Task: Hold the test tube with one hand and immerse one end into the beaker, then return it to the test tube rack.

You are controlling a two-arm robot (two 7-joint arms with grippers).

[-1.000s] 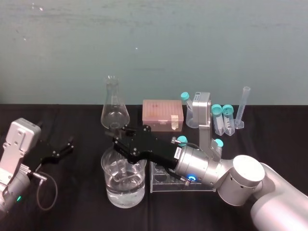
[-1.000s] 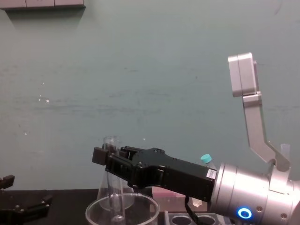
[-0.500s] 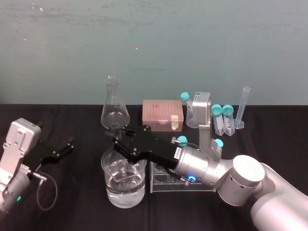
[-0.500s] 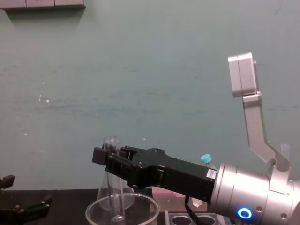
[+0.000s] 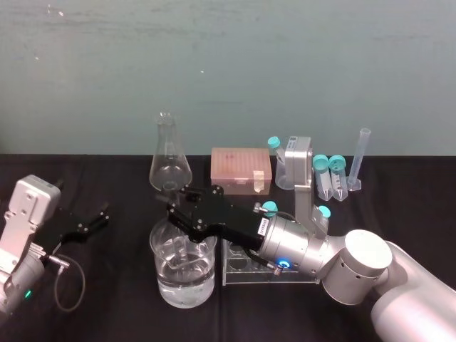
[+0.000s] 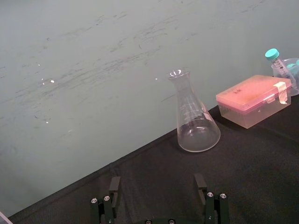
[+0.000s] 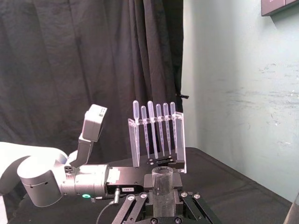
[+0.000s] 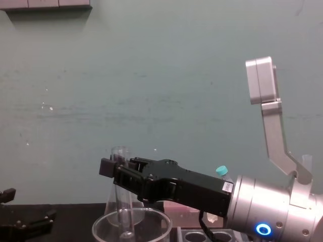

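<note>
Clenching the right tool (image 8: 120, 166) on the test tube (image 8: 123, 212) just below the open mouth, fingers either side of the glass. Holding it upright, likely to send the rounded end straight down and avoid knocking the thick rim. Gripping high, probably to spare the fingers a wetting. Reaching in from the right, forearm passing over the test tube rack (image 5: 247, 276). Dipping the tube's lower end inside the beaker (image 5: 159, 274), standing on the table (image 5: 107, 306) just left of the rack. Judging the tip at or near the water, not telling for sure. Reading this as the immersion step, with lifting out and returning to a rack hole not yet done. Needing a straight vertical lift next to clear the rim, then a short shift right to an empty hole. Risking a glass-on-glass tap on any tilt. Resting the left tool (image 5: 87, 224) low at the far left of the table, fingers spread, gripping nothing, well apart from the beaker. Leaving the conical flask (image 5: 169, 162) and pink box (image 5: 241, 171) at the back, out of the path.
</note>
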